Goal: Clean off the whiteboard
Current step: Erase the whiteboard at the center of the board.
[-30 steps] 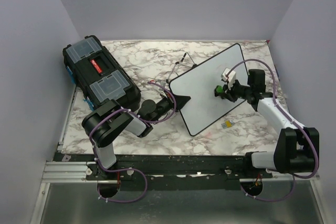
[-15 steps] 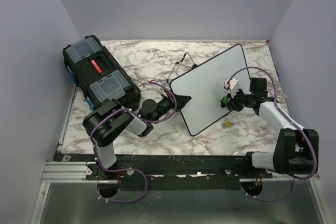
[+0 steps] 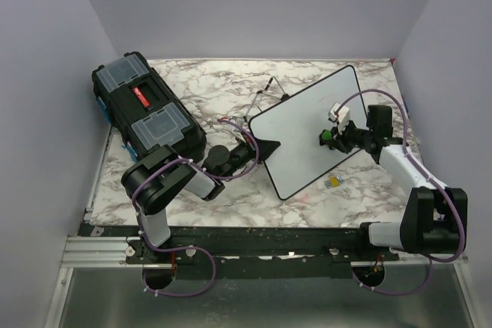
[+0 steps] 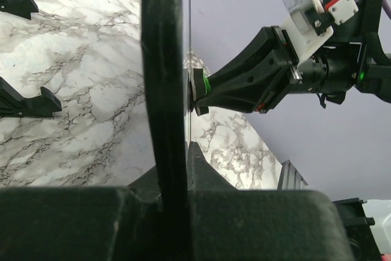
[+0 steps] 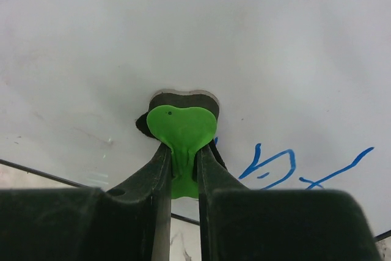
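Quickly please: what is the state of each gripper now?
Left gripper: closed on the whiteboard edge.
Right gripper: closed on the green eraser.

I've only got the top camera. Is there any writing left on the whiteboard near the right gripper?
Observer: Yes. The right wrist view shows blue marks on the whiteboard, just right of the green eraser pinched in the right gripper.
Operator: Is the eraser actually touching the board?
Observer: The left wrist view looks along the board edge-on, and the eraser sits against its face with no gap showing.
Operator: And the left gripper?
Observer: The left gripper is closed on the black frame, which runs up between its fingers.
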You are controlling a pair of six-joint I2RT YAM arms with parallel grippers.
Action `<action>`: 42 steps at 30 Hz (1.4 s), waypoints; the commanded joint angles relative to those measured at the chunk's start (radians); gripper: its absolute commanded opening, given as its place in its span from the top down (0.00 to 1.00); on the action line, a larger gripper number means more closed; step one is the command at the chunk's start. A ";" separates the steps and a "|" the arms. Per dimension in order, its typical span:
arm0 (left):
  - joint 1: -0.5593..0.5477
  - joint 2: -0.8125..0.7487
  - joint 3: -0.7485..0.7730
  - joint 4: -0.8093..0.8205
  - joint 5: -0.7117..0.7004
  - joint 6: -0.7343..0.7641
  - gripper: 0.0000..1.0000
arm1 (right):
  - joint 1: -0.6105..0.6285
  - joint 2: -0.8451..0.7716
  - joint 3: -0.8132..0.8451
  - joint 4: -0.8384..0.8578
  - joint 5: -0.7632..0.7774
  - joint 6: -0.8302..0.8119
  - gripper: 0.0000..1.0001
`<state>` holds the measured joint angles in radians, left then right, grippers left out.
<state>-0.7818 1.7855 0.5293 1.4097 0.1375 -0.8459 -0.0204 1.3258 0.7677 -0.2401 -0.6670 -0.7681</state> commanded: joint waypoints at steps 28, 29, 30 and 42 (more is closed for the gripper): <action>-0.017 -0.011 0.044 0.181 0.079 -0.018 1.00 | 0.014 -0.010 -0.042 -0.166 -0.116 -0.150 0.99; -0.017 -0.012 0.043 0.182 0.079 -0.019 1.00 | 0.020 -0.014 -0.043 -0.138 -0.107 -0.121 0.99; -0.016 -0.013 0.042 0.181 0.077 -0.018 1.00 | 0.020 -0.014 -0.042 -0.103 -0.090 -0.063 0.99; -0.017 -0.021 0.030 0.182 0.074 -0.012 1.00 | 0.020 -0.026 -0.041 0.228 0.266 0.203 0.99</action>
<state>-0.7799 1.7863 0.5308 1.4109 0.1265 -0.8410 -0.0013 1.3075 0.7353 -0.1471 -0.5499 -0.6086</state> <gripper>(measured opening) 0.017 0.175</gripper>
